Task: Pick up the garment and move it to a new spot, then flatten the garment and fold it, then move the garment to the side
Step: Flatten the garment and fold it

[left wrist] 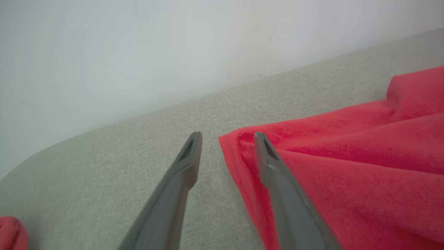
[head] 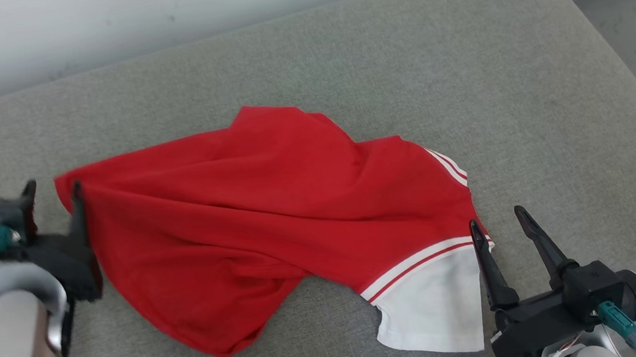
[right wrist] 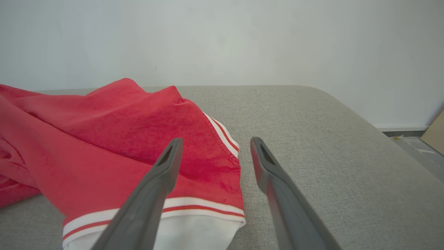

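A red cloth garment with white stripes and a white band at one end lies spread out and wrinkly in the middle of the grey padded worktop. The left end effector sits at the garment's left corner. Its two dark fingers are apart and not pinching anything. One finger is over the red cloth and the other is over bare grey. The right end effector is at the other end, by the white band. Its fingers are wide apart too, with one at the band's edge and one over the worktop. A white wall is behind.
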You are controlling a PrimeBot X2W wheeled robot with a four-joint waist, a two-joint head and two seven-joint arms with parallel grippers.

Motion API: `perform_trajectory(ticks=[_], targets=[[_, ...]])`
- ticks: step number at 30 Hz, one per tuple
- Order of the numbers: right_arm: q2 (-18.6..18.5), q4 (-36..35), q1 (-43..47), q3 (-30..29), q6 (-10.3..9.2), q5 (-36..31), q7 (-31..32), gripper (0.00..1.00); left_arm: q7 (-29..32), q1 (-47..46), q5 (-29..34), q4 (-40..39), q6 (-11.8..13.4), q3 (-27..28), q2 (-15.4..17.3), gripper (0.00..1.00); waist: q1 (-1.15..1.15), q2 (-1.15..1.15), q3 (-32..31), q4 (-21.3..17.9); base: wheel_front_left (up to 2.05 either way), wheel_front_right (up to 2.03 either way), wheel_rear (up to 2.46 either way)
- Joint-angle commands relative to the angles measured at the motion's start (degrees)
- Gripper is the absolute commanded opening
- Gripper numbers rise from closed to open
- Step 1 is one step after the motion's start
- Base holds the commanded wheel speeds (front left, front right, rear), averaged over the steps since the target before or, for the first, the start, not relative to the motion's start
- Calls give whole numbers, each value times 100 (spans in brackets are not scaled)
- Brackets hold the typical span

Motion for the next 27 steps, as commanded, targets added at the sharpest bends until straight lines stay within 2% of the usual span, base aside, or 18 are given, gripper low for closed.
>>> perform_trajectory(ticks=[1, 8, 16, 22, 25, 27], targets=[[-2, 24, 4, -28, 2, 18, -18, 100, -47, 207, -106, -17, 35, 14, -59, 100, 0, -1, -130, 97, 0, 0, 0], [-2, 115, 188, -177, 2, 1, 12, 100, -209, 1149, -436, -494, 261, 261, -470, 100, 0, -1, -549, 395, 0, 0, 0], [-1, 140, 433, -308, 2, -7, 129, 100, -213, 2493, -603, -1684, 464, 637, -1027, 100, 0, -1, -990, 614, 0, 0, 0], [-2, 105, 553, -280, 2, 60, 177, 100, -158, 3026, -718, -1832, 342, 448, -1361, 100, 0, -1, -1198, 602, 0, 0, 0], [-2, 92, 591, -252, 2, 89, 197, 100, -26, 3057, -771, -1741, 246, 326, -1447, 100, 0, -1, -1225, 572, 0, 0, 0], [-3, 82, 606, -239, 2, 100, 199, 100, 135, 2998, -790, -1660, 267, 248, -1524, 100, 0, -1, -1234, 542, 0, 0, 0]])
